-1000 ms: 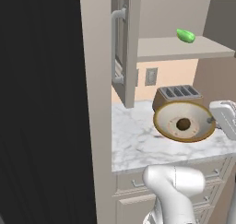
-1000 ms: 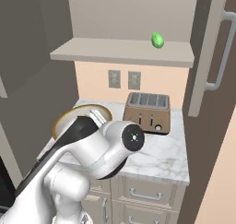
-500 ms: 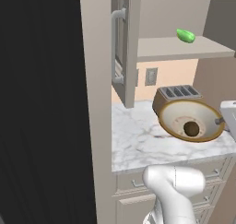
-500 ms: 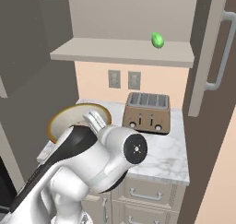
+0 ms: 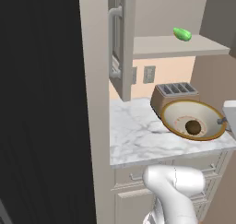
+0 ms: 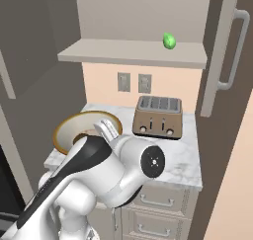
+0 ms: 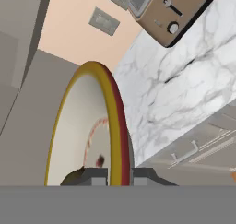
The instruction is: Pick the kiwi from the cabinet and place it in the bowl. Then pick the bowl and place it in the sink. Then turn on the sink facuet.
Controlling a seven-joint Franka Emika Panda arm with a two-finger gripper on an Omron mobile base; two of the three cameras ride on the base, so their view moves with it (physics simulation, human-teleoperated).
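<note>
With kiwi inside, bowl sits pinched in end effector.

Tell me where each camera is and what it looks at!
Left base view: behind the arm's left, facing the counter; white arm at the bottom.
Right base view: behind the arm's right, facing the toaster; the arm fills the front.
Hand view: on the hand, looking along the tool pinching the bowl rim.
All share bowl and toaster.

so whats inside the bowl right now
A small dark-brown oval kiwi lies at the bottom of the wide cream-white, tan-rimmed bowl, which the end effector grips by the rim. The bowl's underside is hidden.
</note>
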